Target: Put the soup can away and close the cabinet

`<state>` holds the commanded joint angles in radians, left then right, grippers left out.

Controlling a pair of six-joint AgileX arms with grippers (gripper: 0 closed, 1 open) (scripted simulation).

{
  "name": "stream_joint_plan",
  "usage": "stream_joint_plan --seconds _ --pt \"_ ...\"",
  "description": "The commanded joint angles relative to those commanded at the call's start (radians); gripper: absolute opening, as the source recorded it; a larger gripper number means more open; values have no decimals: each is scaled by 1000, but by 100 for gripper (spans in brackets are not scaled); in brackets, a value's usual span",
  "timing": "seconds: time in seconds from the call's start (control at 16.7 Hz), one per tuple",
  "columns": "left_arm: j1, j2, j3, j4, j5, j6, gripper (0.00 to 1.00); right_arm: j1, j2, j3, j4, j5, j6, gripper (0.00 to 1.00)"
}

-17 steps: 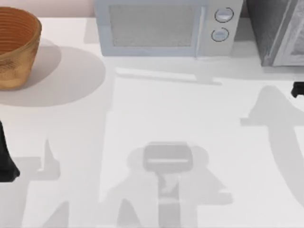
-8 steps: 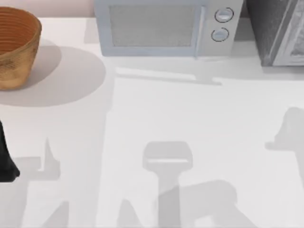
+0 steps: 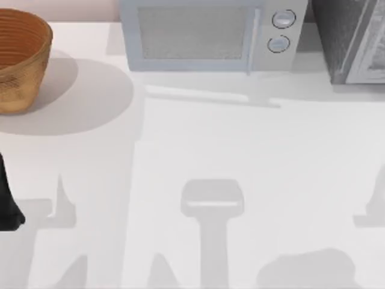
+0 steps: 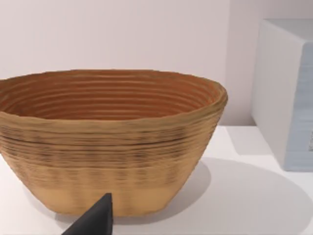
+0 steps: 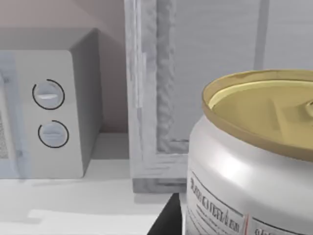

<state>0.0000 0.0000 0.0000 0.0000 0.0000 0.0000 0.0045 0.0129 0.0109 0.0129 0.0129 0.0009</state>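
The soup can [image 5: 244, 161], white-labelled with a dull gold top, stands upright and very close in the right wrist view. A dark finger [image 5: 166, 221] of my right gripper lies against its side, and the gripper is shut on the can. Behind the can rises the lighter grey framed door [image 5: 146, 98] of the cabinet. The cabinet [image 3: 337, 42], dark grey and speckled, stands at the table's back right corner. My left arm [image 3: 7, 205] rests parked at the left edge, and a dark fingertip [image 4: 93, 220] of its gripper points at the basket.
A woven basket [image 3: 18, 60] stands at the back left, also the basket [image 4: 107, 142] close up. A light grey microwave [image 3: 204, 36] with two round knobs sits at the back centre, left of the cabinet. Arm shadows lie across the white table [image 3: 240, 144].
The black tip of my right arm left the top view's right edge. Its shadow slid from mid-right toward the front right corner. The left arm stayed still.
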Motion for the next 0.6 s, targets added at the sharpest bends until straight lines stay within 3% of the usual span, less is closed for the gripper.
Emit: stream_joint_plan --seconds 0.6 --pt "0 0 0 0 0 0 100 5 41 43 -27 -4 0 0"
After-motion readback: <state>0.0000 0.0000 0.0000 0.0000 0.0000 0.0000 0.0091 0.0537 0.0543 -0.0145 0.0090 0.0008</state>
